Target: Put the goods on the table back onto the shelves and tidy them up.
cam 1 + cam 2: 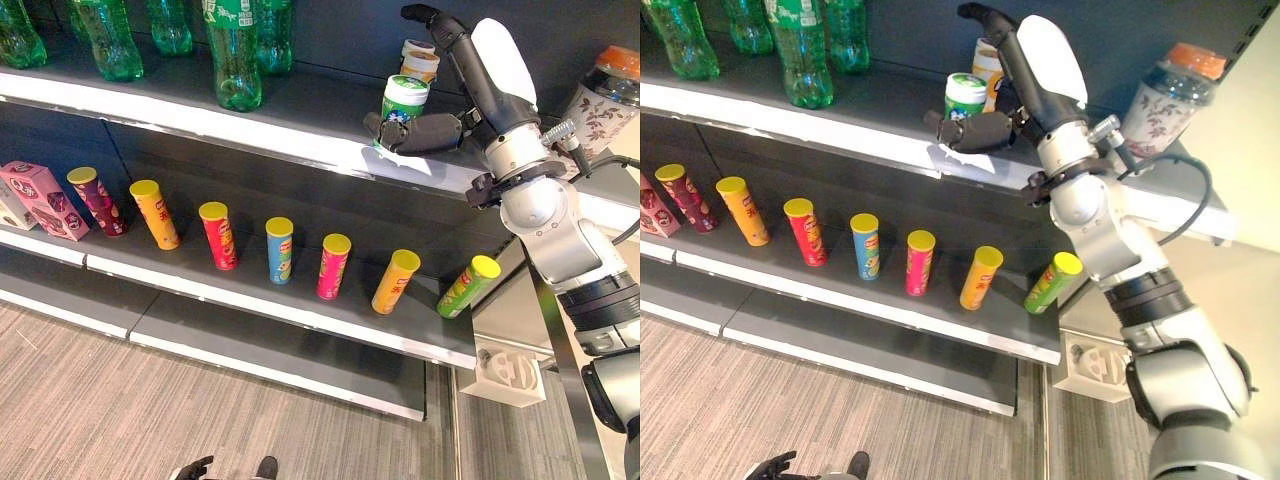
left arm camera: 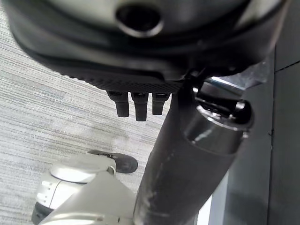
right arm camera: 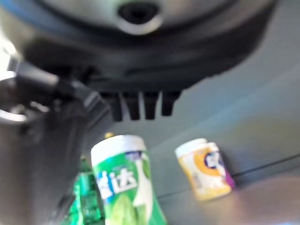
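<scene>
— Item one: what is the right hand point(image 1: 420, 132) doing?

— It is reaching onto the upper shelf point(image 1: 300, 120), with thumb and fingers spread open around the green-and-white tub point(image 1: 404, 98), not yet gripping it. The tub is standing upright, near the shelf's front edge.

— Anything standing beside it?

— A yellow-and-white tub point(image 3: 204, 168) is sitting just behind, toward the back wall. Green bottles point(image 1: 233, 55) are lining the same shelf to the left, and a flowered bottle with an orange cap point(image 1: 608, 95) is standing to the right, past the arm.

— Lower shelf?

— A row of lidded tube cans point(image 1: 279, 250) is standing there, spaced apart, in red, yellow, blue, pink and green, with a pink carton point(image 1: 42, 199) at the left end.

— And the left hand point(image 2: 138, 101)?

— It is hanging over the grey floor point(image 1: 120, 400), fingers relaxed and holding nothing.
</scene>
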Available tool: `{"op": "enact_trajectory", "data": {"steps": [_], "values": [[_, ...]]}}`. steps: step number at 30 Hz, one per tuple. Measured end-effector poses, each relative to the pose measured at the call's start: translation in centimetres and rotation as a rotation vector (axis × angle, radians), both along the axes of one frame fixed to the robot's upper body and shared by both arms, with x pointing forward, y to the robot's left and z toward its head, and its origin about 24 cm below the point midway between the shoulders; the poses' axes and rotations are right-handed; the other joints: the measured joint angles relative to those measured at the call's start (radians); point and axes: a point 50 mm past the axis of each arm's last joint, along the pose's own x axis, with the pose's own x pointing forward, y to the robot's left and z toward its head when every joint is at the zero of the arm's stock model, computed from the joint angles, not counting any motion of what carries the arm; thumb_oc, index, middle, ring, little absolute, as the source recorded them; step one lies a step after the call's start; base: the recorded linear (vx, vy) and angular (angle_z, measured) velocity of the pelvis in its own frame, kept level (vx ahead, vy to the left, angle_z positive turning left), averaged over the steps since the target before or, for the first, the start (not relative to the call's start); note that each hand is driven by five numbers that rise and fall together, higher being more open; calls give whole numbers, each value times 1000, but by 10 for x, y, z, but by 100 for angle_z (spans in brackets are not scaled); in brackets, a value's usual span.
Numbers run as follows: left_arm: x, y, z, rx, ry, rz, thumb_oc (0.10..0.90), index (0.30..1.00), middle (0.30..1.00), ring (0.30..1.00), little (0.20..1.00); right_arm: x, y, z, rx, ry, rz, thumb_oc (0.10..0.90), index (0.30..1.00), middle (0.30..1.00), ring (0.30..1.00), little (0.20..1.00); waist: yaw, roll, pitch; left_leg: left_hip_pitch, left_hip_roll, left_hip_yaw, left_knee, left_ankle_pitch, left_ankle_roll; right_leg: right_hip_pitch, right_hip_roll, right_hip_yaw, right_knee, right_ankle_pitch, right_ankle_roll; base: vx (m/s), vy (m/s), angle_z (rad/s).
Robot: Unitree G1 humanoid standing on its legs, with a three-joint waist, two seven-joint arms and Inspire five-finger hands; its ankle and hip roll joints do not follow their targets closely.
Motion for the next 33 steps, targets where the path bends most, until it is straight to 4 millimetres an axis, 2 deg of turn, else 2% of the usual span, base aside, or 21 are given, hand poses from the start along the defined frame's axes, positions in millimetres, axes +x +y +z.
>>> {"op": "enact_trajectory", "data": {"steps": [33], "values": [[4,1,1,5,-15,19,800,900,900,900,900,2,1,-5,-117,-12,-74,800,900,900,900,900,-4,-11,4,3,0,9,0,-1,2,-1,-1,8,0,1,0,0,0,0]]}}
